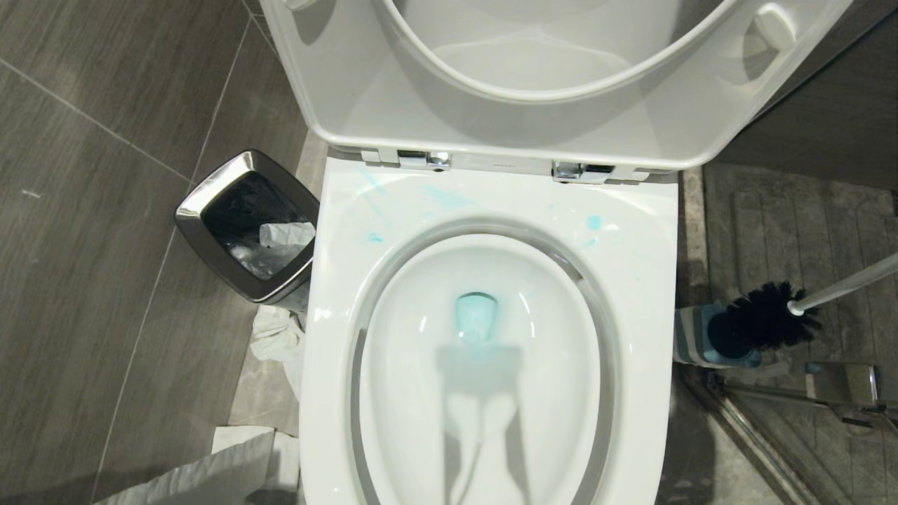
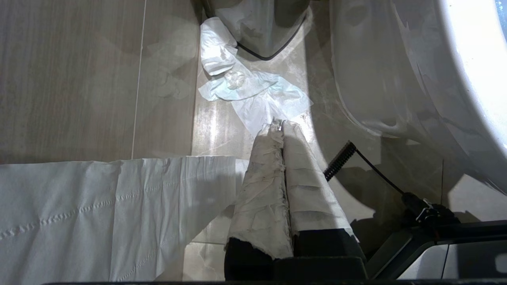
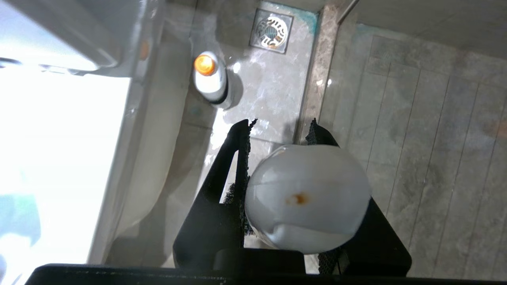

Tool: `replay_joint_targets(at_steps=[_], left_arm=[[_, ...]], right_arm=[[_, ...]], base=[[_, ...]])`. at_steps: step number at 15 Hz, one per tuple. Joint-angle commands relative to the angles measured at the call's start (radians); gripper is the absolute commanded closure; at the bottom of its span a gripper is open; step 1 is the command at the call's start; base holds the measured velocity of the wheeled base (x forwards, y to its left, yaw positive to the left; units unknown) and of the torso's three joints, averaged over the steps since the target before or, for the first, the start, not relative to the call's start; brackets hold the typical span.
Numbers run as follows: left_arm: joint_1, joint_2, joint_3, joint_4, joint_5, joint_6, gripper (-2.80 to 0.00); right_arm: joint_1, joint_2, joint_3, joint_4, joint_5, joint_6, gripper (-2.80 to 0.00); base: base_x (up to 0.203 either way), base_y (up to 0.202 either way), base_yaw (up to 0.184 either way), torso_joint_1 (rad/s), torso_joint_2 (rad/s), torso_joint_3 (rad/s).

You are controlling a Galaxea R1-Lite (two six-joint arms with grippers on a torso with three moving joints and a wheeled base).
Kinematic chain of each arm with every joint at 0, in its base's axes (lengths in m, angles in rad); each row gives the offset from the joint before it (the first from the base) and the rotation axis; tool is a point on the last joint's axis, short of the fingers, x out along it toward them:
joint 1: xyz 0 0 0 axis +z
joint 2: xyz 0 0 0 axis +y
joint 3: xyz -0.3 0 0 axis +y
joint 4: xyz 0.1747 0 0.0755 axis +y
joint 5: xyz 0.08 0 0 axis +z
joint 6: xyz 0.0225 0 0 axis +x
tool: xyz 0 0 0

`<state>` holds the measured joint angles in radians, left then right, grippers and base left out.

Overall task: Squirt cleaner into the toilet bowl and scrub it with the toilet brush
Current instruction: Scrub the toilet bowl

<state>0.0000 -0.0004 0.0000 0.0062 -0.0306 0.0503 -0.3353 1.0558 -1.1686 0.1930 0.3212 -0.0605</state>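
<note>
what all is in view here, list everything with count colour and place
toilet bowl: one, white, centre, seat and lid up
cleaner: pale blue water in the bowl, blue smears on the rim
toilet brush: one, black bristles, white handle, right of the bowl, head over its holder
brush holder: one, blue and grey, floor right of the bowl
bin: one, black with chrome rim, left of the bowl, paper inside
tissue: several white pieces, floor beside the bin
bottle: one, white with orange cap, floor by the toilet
floor drain: one, metal, beyond the bottle
left gripper: shut, white-wrapped fingers, low by the tissue
right gripper: black, shut on the brush handle's rounded end
</note>
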Motion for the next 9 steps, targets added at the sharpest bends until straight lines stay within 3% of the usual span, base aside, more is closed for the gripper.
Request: replay_joint_targets(at_steps=[1,5,9], left_arm=[[0.0,0.0,0.002,0.0,0.0,0.0,0.0],[0.0,0.0,0.002,0.0,0.0,0.002,0.0],[0.0,0.0,0.002,0.001,-0.001,0.002,0.0]], right_arm=[[0.002,-0.016,-0.063,0.076,0.01,-0.008,0.0],[0.007,-0.025,-0.225,0.273,0.024,-0.031,0.0],[0.007,-0.027,-0.241,0.279,0.024,-0.04,0.0]], base=[[0.0,0.0,0.0,0.0,0.0,0.0],[0.0,0.0,0.0,0.0,0.0,0.0],[0.0,0.0,0.0,0.0,0.0,0.0]])
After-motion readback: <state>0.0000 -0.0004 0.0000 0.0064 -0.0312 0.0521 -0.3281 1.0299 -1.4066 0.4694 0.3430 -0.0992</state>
